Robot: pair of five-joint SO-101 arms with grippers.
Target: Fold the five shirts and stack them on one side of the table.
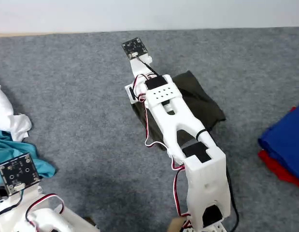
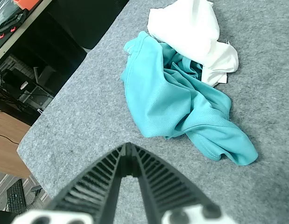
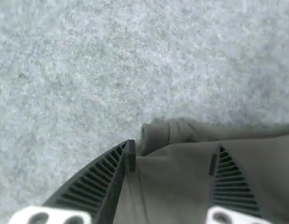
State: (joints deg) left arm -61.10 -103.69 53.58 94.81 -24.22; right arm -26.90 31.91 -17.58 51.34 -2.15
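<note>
Judging by the rolled hem and soft creases, the dark shirt (image 3: 181, 172) is light, limp and unlikely to slip on the grey felt table (image 1: 81, 87); it lies flat near the middle, under the right arm; it will sag from any single pinch, so a corner or the hem edge looks like the best hold, dragged low rather than lifted. The right gripper (image 3: 174, 151) stands spread apart, its jaws straddling that hem with cloth between them but not clamped; the left gripper (image 2: 130, 149) is clenched on nothing, just short of the teal shirt (image 2: 181, 102), which lies crumpled and touching the white shirt (image 2: 191, 28) at one edge; the blue shirt (image 1: 287, 137) lies over the red shirt (image 1: 277, 166) at the opposite edge. No print, label or lettering on any shirt can be read.
</note>
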